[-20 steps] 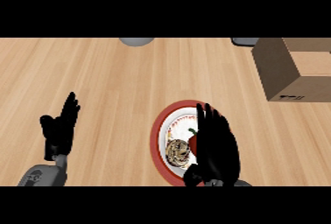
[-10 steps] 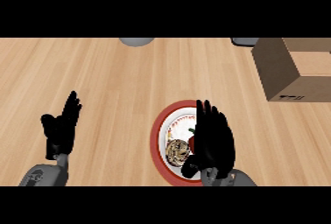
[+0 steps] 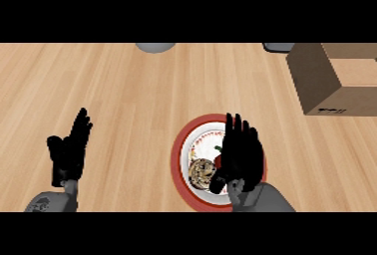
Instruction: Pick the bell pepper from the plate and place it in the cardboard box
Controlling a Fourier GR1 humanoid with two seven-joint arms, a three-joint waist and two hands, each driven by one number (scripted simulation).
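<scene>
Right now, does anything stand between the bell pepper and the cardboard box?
Nothing visible does: the bell pepper sits on the plate under the right hand, and only bare counter separates the plate from the cardboard box.

Even, bright light washes the counter (image 3: 132,99), and the cardboard box (image 3: 324,82) shows darker side faces

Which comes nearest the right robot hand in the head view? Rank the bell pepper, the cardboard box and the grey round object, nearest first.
1. Bell pepper, on the plate, partly under the right robot hand.
2. Cardboard box, farther back on the right.
3. Grey round object, at the counter's far edge, left of the hand.
</scene>
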